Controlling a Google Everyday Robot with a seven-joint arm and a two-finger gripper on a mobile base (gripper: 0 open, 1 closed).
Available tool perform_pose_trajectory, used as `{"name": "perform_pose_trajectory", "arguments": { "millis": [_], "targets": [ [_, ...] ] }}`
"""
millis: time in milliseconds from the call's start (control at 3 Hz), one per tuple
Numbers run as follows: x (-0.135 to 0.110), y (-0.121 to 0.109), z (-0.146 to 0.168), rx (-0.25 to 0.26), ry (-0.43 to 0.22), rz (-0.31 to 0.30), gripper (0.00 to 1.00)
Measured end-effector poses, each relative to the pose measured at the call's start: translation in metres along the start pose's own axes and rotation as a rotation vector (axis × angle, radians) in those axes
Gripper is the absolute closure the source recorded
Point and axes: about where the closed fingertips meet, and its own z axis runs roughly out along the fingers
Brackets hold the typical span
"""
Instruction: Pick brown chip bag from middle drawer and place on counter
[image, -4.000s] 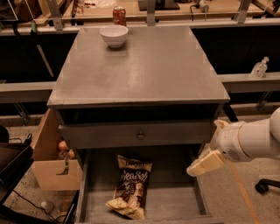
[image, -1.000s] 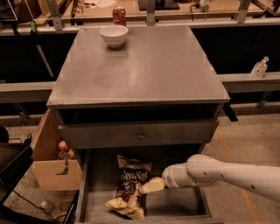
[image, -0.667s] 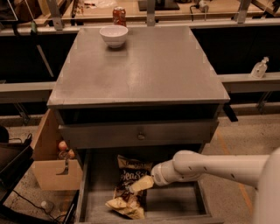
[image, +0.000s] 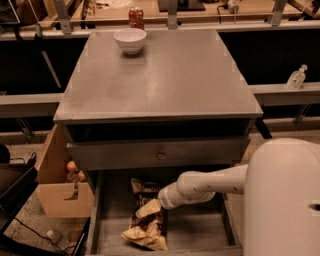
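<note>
Gripper (image: 148, 208) down in middle drawer (image: 200, 229), resting on brown chip bag (image: 148, 229). Cannot tell if it holds bag. Bag lies flat on drawer floor. White bowl (image: 130, 40) on counter (image: 165, 80).

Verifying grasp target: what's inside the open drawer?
One chip bag lies on the drawer floor, left of centre. The tool is over the bag's middle and hides that part. The drawer's rear is in shadow and can't be made out.

Pincer (image: 148, 209) above the brown chip bag (image: 148, 234) in the middle drawer (image: 202, 231).
</note>
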Motion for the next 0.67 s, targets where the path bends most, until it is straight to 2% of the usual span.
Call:
{"name": "perform_pose_trajectory", "arguments": {
  "millis": [333,667],
  "targets": [
    [0.0033,0.0025,0.0318,0.034,0.03,-0.004,0.17],
    [-0.0028,0.0063,0.0361,0.035,0.029,-0.019,0.48]
  ]
}}
